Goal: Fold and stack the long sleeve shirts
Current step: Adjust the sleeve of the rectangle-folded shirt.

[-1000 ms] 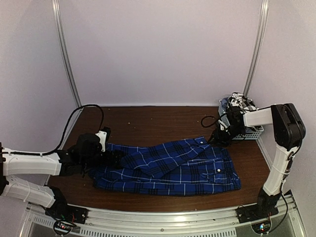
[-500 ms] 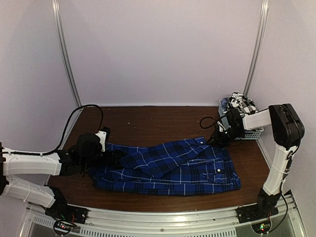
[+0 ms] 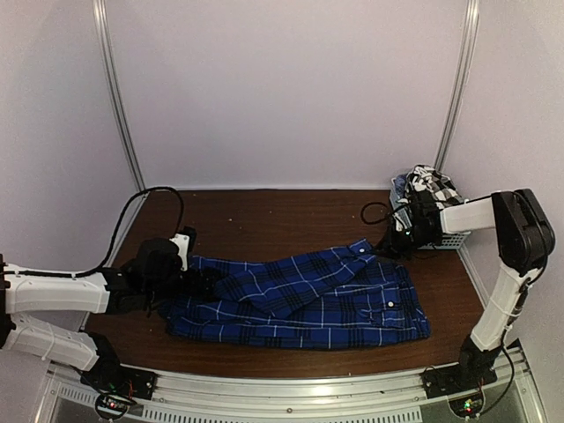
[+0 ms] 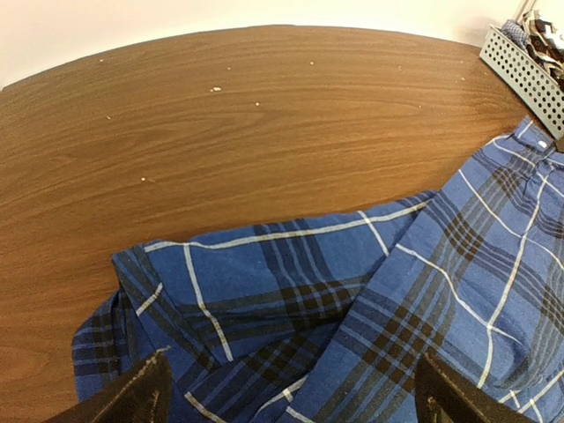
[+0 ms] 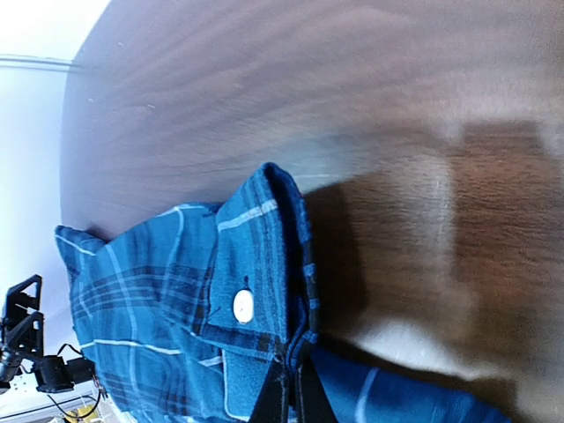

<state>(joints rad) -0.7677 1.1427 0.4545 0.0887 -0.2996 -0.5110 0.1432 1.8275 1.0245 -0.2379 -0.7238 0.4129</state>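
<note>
The blue shirt [image 3: 300, 300] lies spread flat on the table [image 3: 264, 220], with one part already laid across its body, so I judge the folding is begun but not finished. The left arm [image 3: 62, 295] reaches to the left end of the blue shirt. In its wrist view the left jaws stand wide apart, low over the plaid cloth, and they hold nothing. Probably they wait there to pin this end down or to take it for the next fold. The right arm [image 3: 471, 211] comes to the far right corner of the blue shirt, where a cuff [image 5: 251, 291] with a white button [image 5: 242, 306] stands out. Its wrist view shows the right jaws pressed together on the edge of this cuff, and the cloth rises a little from the table. It seems the sleeve is held in order to carry it over the body of the shirt. Just beyond this same corner stands a grey basket [image 3: 454, 236] with the black-and-white shirt [image 3: 432, 182] crumpled inside. I suppose it is kept there so that it leaves room around the blue shirt until its own turn comes.
</note>
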